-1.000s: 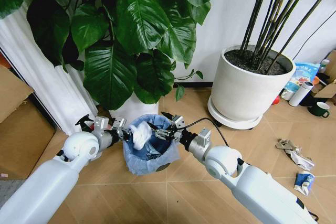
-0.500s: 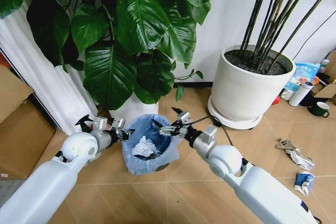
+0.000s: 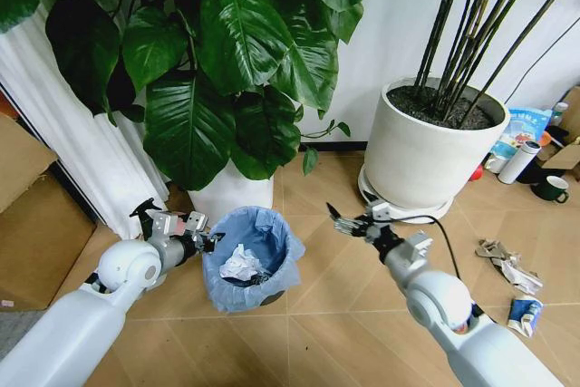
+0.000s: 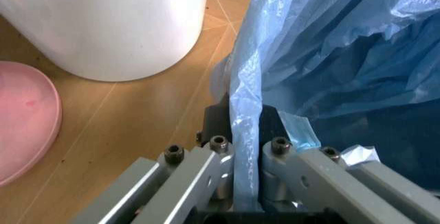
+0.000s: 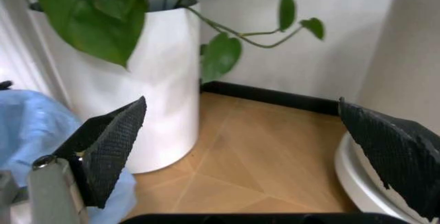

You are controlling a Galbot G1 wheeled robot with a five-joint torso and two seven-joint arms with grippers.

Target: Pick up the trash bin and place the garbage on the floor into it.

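Observation:
The trash bin (image 3: 252, 265), dark with a ruffled light-blue bag, stands on the floor below the leafy plant. My left gripper (image 3: 203, 238) is shut on its near-left rim. In the left wrist view the fingers (image 4: 206, 170) clamp the bag's edge (image 4: 246, 131) and the dark wall. A crumpled white tissue (image 3: 240, 263) lies inside the bin. My right gripper (image 3: 350, 220) hovers open and empty to the right of the bin, its black pads (image 5: 113, 141) wide apart. More garbage lies on the floor at the right: crumpled wrappers (image 3: 506, 264) and a blue-white wrapper (image 3: 525, 314).
A tall white pot (image 3: 231, 189) with a leafy plant stands just behind the bin. A wide white pot (image 3: 426, 156) on a saucer sits at the right. Beyond it are a mug (image 3: 550, 188), a bottle (image 3: 519, 161) and a snack bag (image 3: 528, 124). Cardboard boxes (image 3: 32, 224) line the left.
My right gripper let go of the white tissue, which dropped into the bin, and pulled back to the right. The left gripper and bin shifted slightly left.

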